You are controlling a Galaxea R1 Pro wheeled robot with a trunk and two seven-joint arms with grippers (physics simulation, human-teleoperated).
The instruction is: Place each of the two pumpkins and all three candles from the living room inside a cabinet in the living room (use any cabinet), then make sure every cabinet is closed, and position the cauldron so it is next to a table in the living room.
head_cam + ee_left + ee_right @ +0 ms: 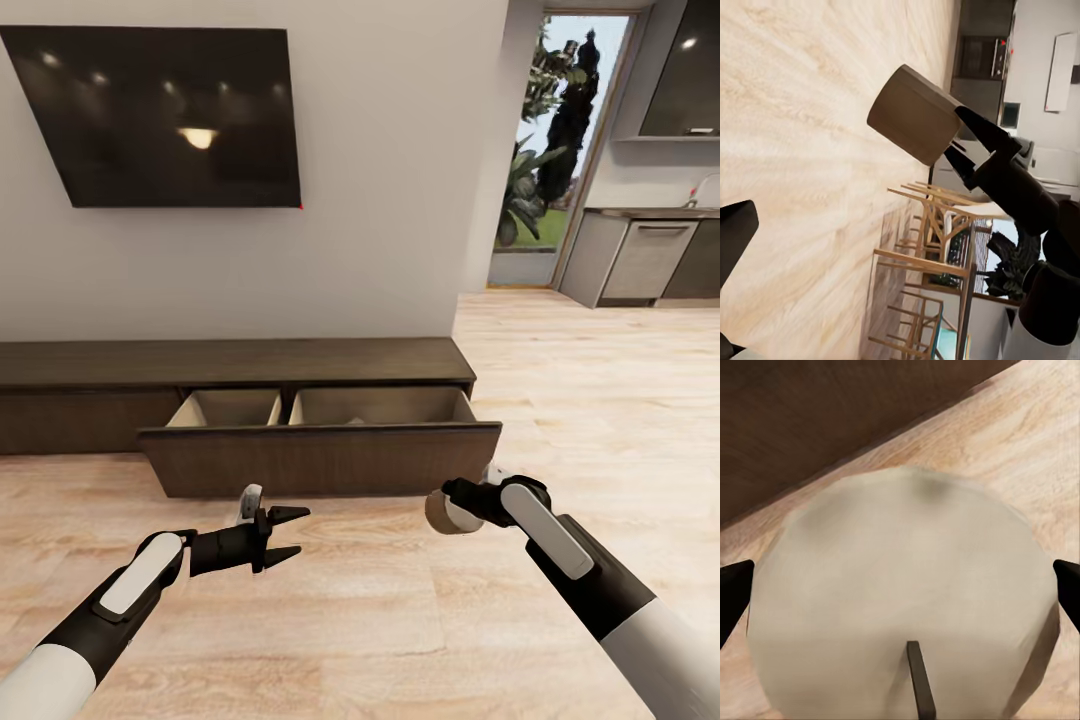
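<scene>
At lower right, the right pincer (452,508) grips a tan candle (447,512) above the wooden floor (400,620). At lower left, the left pincer (290,533) hangs released, holding nothing. Behind both, mid-frame, the dark cabinet (300,365) stands with its drawer (320,455) pulled out.

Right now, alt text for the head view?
The right gripper holds a tan candle just in front of the dark cabinet's open drawer. The left gripper hangs open over the wood floor.

Pale wood floor (560,360), open-drawered cabinet (320,455) on it
</scene>
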